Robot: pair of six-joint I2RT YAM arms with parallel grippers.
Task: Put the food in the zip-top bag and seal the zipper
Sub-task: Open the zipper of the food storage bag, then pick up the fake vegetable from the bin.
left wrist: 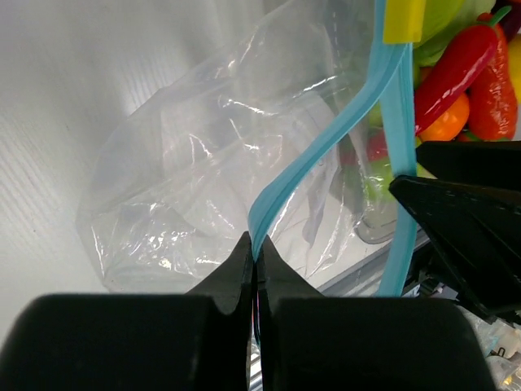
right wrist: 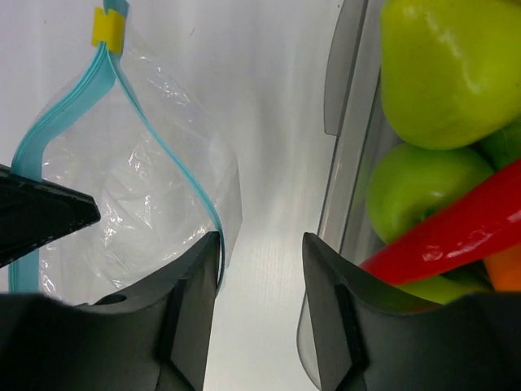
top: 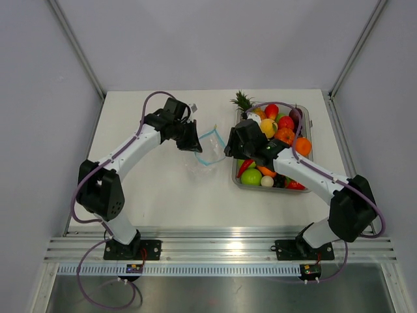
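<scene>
The clear zip-top bag [top: 207, 150] hangs between my two grippers, its mouth open. My left gripper [top: 194, 143] is shut on one side of the light-blue zipper [left wrist: 326, 138], pinched at the fingertips [left wrist: 255, 248]. The zipper's yellow slider [left wrist: 404, 20] sits at the far end. My right gripper [right wrist: 260, 244] is open and empty over bare table between the bag [right wrist: 122, 187] and the tray; its left finger [right wrist: 195, 277] touches the bag's zipper strip. The red chili [right wrist: 456, 232] lies in the tray over green apples, with an orange piece [right wrist: 506, 270] beside it.
The rigid clear tray [top: 306, 124] at the right holds several toy fruits, among them green apples [right wrist: 448, 65] and a pineapple [top: 242, 101]. Its near wall [right wrist: 342, 155] stands just right of my right gripper. Frame posts rise at the table's back corners.
</scene>
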